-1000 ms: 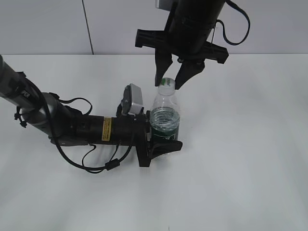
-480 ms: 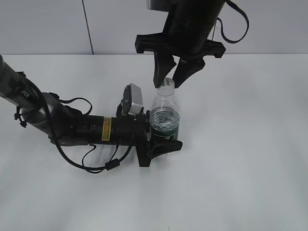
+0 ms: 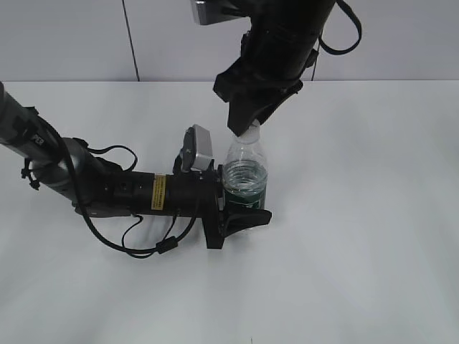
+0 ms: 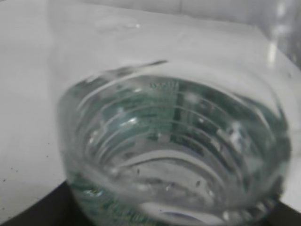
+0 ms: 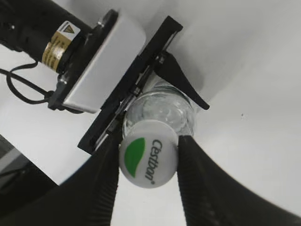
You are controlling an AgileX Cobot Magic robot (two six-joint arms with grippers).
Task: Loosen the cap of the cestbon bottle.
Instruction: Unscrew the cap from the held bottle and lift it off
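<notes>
On the left of the exterior view, our left arm lies low along the white table [image 3: 373,236], reaching toward the middle. Its left gripper [image 3: 240,211] is clamped around the dark green label band of the cestbon bottle [image 3: 246,175], which stands upright near the table's centre. We judge this hold is there to keep the bottle from spinning while the top is turned. The left wrist view shows only the ribbed clear bottle wall, blurred and filling the picture.

Moving right and upward, our right arm comes down from above. The right gripper [image 5: 146,162] has its two dark fingers [image 5: 106,174] nearly closed, pressed against opposite sides of the cap [image 5: 148,159], white with a green patch. It appears to be gripping the cap, already twisting it. We cannot tell whether the cap is loosened yet.
</notes>
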